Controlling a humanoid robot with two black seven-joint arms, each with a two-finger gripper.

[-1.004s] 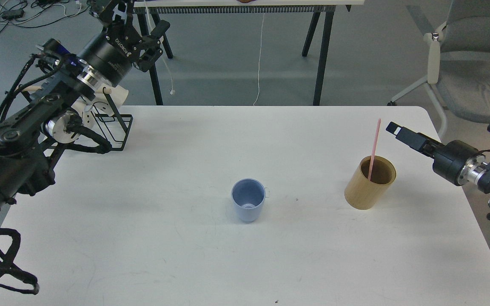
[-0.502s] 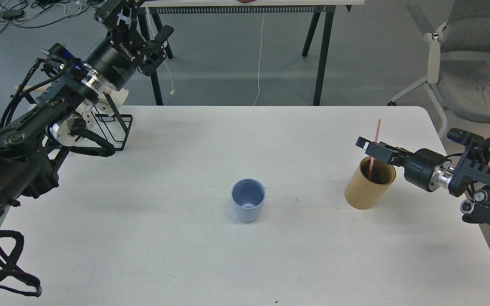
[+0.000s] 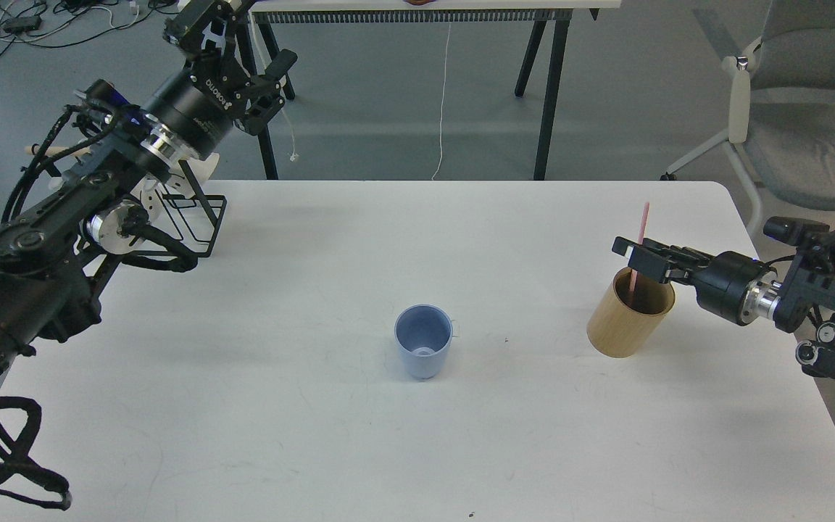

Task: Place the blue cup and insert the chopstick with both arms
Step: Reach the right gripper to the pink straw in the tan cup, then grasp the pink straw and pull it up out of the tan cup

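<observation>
Over the last second the right gripper (image 3: 631,254) has moved a short way left and down over the tabletop and now sits level with the chopstick (image 3: 638,243), just above the rim of the tan wooden holder (image 3: 628,319). In the last half second it has barely shifted, so the approach looks finished. The fingers (image 3: 649,259) meet the pink shaft from the right, but they are seen nearly edge-on and dark; I cannot tell whether they have closed on it or merely bracket it.

The chopstick has not moved: it leans almost upright with its lower end inside the holder, near the right edge of the tabletop. The blue cup (image 3: 423,341) stands upright and empty around the middle of the tabletop, well apart from the holder, so nothing has been placed in it yet.

The left gripper (image 3: 240,40) has drifted slightly lower and to the right, beyond the far left corner above the wire rack (image 3: 193,214). Its fingers are spread and hold nothing.

My judgement: the work has passed to the right arm, and the next need is a firm pinch, then a straight lift clear of the holder.
</observation>
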